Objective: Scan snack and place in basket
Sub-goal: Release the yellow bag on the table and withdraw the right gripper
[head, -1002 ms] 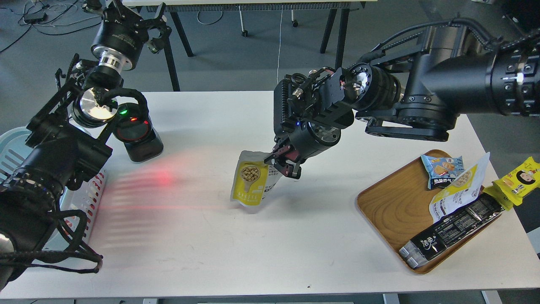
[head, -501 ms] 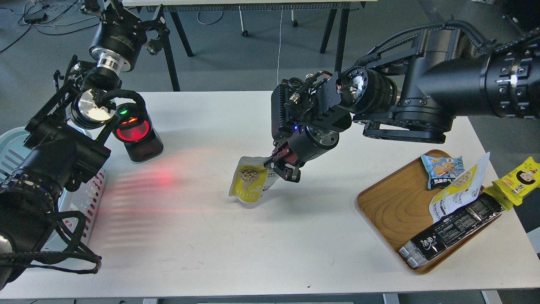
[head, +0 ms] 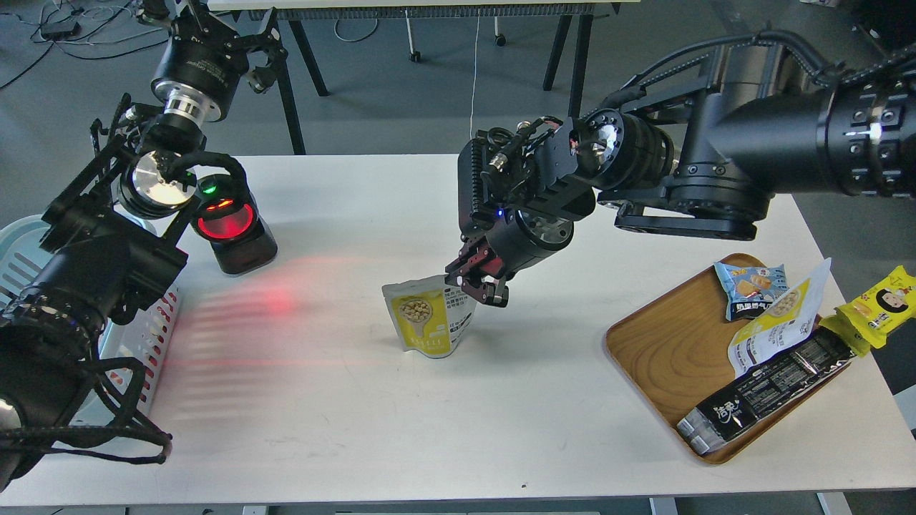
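The snack (head: 426,319), a white-grey and yellow pouch with a picture of beige balls, stands upright on the white table, just left of centre. My right gripper (head: 476,282) is at its top right corner, fingers opening to let go of the pouch's upper edge. The pale blue basket (head: 20,252) sits at the far left, mostly hidden behind my left arm. My left gripper (head: 236,32) is raised at the top left, well away from the snack; its fingers cannot be told apart.
A black scanner (head: 230,230) with a glowing red window stands at the back left and casts red light on the table. A wooden tray (head: 665,343) at the right holds a second alike pouch (head: 780,322), a blue packet (head: 751,287) and a long black packet (head: 766,395). A yellow packet (head: 884,304) lies beside it.
My right gripper has turned the pouch from tilted to upright with its base on the table, front facing me. The left arm has hardly moved.
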Motion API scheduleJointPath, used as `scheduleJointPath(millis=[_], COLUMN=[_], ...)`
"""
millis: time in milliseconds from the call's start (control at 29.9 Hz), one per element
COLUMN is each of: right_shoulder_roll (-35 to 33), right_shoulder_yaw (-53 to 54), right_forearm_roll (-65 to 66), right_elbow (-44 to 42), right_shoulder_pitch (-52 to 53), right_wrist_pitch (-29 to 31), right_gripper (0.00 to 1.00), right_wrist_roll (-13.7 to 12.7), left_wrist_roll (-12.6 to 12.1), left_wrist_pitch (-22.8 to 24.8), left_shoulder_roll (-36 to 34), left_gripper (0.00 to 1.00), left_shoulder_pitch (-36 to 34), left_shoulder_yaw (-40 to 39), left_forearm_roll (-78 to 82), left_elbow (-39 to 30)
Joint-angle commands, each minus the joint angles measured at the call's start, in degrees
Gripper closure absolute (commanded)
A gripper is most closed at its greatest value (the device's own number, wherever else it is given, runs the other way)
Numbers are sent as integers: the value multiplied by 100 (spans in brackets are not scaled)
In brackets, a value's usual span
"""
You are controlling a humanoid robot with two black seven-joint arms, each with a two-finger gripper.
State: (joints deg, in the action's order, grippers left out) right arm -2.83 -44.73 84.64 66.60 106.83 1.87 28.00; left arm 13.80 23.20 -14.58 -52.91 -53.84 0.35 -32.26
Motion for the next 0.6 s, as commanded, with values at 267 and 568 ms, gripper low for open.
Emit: scheduleJointPath(millis=[267, 568], right_shoulder_roll=[-1254, -2888], right_shoulder_yaw=[421, 2053], right_forearm_roll=[-1098, -2477], right_elbow=[635, 599], right_shoulder_pitch=[373, -294], right_wrist_pitch=[85, 462], right_gripper=[31, 3], right_wrist_roll=[0, 0], left_wrist_roll=[-9, -71], left_wrist_pitch=[-26, 132], left_shoulder_roll=[-10, -27], left_gripper=[0, 0], left_shoulder_pitch=[-53, -290], left_shoulder_yaw=[5, 14], left_forearm_roll=[0, 26], left_elbow=[0, 0])
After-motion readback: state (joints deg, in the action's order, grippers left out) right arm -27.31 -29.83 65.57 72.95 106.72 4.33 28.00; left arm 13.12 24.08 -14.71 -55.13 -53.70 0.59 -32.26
